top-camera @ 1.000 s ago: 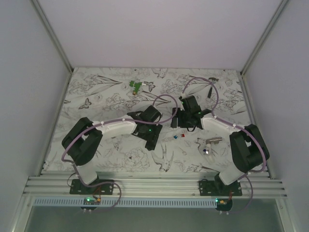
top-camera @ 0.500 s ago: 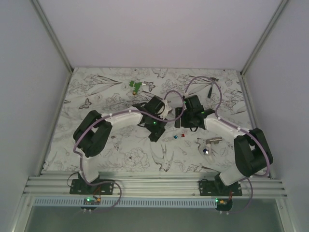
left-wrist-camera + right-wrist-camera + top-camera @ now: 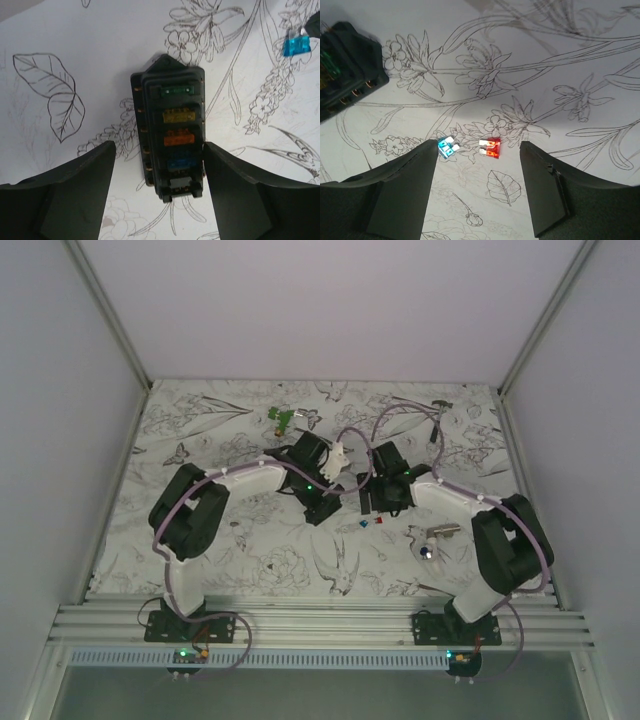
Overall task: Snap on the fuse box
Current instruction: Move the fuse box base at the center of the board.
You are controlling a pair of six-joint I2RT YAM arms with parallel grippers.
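Floral table cover (image 3: 60, 45): fuse box (image 3: 170, 135) is straddled by the spread left gripper (image 3: 157, 155), right gripper (image 3: 477, 146) likewise released; box judged just let go, left jaws still opening.

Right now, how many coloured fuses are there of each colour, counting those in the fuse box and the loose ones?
green fuse: 1
yellow fuse: 1
orange fuse: 1
blue fuse: 2, one loose
red fuse: 1
Total: 6

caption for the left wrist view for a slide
Open left gripper straddles the fuse box, a loose blue fuse beyond.
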